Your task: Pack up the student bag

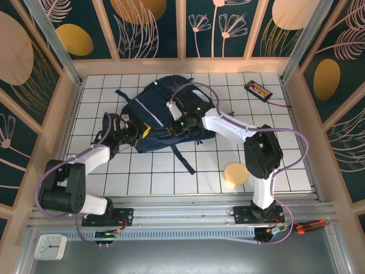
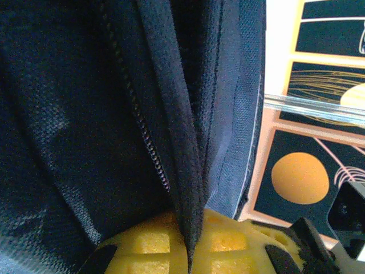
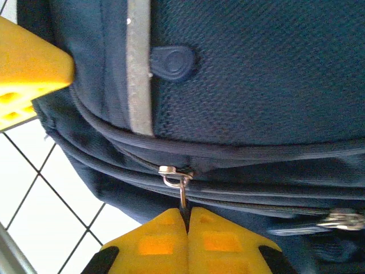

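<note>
I have the student bag [image 1: 162,114] lying flat mid-worktop [image 1: 274,142], its long axis running near-left to far-right between my arms. The right end effector [image 3: 188,220] is pressed together on the metal zip pull [image 3: 182,191]. The slider is directly ahead of its tips and the zip track runs crosswise to them, so I judge the next pull must follow that track sideways. The left end effector [image 2: 191,242] is pinching a fold of navy fabric [image 2: 177,114] beside the zip teeth [image 2: 142,137] at the bag's near-left edge, probably bracing it. I see no brand; the orange label on the small black device [image 1: 258,89] is too small to read.
</note>
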